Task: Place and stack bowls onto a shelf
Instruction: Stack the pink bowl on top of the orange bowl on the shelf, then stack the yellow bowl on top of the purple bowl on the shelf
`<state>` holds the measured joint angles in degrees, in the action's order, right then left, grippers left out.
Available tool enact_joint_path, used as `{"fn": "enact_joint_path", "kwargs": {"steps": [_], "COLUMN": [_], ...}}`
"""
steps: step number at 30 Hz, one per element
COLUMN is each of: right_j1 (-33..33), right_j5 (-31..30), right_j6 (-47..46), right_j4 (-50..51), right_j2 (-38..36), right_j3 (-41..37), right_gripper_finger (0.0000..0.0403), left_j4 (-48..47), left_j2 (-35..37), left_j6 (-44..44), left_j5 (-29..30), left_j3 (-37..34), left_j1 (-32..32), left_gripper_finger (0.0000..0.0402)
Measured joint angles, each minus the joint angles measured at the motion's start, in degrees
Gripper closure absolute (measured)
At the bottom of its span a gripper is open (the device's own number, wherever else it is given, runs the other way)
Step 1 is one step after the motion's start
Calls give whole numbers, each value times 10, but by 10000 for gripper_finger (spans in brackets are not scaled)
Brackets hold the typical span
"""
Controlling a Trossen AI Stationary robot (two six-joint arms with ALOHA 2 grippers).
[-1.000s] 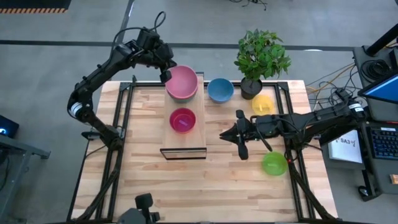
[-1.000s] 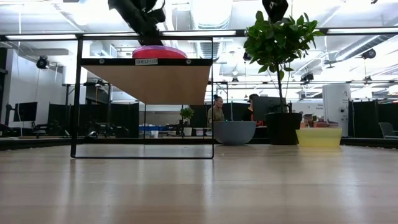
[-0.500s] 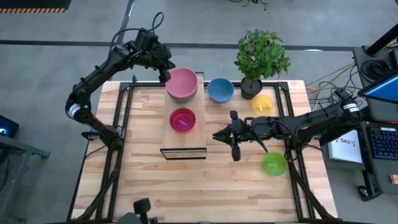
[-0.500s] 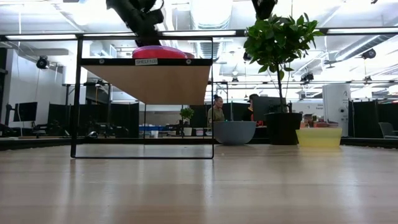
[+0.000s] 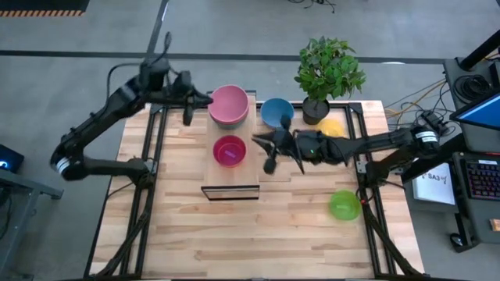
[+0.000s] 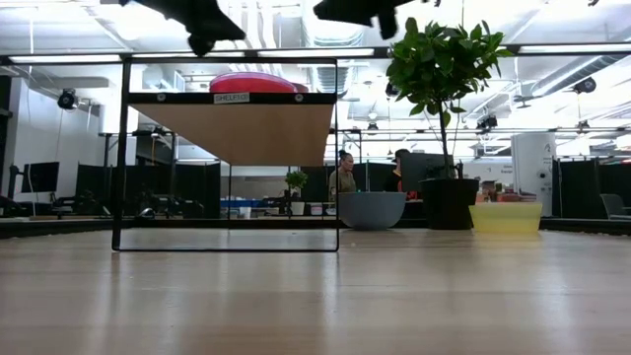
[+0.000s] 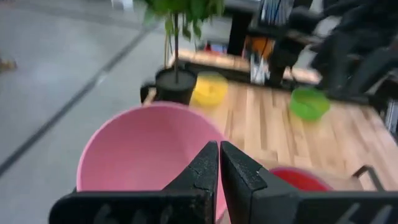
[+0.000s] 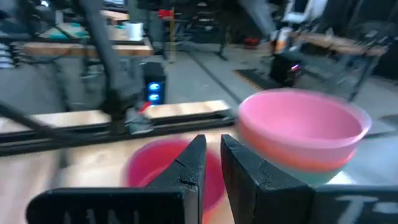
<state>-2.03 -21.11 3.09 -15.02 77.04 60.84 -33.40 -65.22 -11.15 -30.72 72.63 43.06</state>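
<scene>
A pink bowl (image 5: 228, 104) sits nested in a teal one (image 8: 326, 178) at the far end of the pale wood shelf (image 5: 231, 178). A red bowl (image 5: 230, 150) stands on the shelf's middle. On the table rest a blue bowl (image 5: 276, 113), a yellow bowl (image 5: 334, 125) partly under my right arm, and a green bowl (image 5: 344, 204). My left gripper (image 5: 201, 99) hovers shut just left of the pink bowl (image 7: 143, 149). My right gripper (image 5: 256, 140), shut, hangs in the air right of the red bowl (image 8: 155, 168).
A potted plant (image 5: 328, 72) stands at the far edge beside the blue and yellow bowls. The shelf's dark metal frame (image 6: 122, 158) lifts the plank above the slatted tabletop (image 5: 234, 234). People sit in the room beyond the table (image 6: 343, 173).
My left gripper has drawn back from the pink bowl's rim toward the table's left, and its arm has swung out leftward. My right gripper has travelled from the right half of the table toward the left and far side, up to the shelf beside the red bowl. The bowls kept still.
</scene>
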Motion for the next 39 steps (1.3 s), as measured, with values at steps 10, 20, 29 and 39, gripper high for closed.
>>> {"fn": "enact_joint_path", "kwargs": {"steps": [10,20,29,39], "right_j1": [134,163,147,69], "right_j5": [1,0,-14,-8], "right_j6": [20,-10,-11,-161], "right_j4": [79,122,166,440], "right_j2": [128,211,157,31], "right_j3": [164,212,221,221], "right_gripper_finger": [365,365,365,365], "left_j4": [149,155,175,373], "left_j2": [179,258,283,306], "left_j6": [58,77,118,212], "left_j5": [2,2,1,2], "left_j3": [-175,-212,-244,-388], "left_j1": [-14,-15,-32,-97], "left_gripper_finger": [401,401,401,401]}}
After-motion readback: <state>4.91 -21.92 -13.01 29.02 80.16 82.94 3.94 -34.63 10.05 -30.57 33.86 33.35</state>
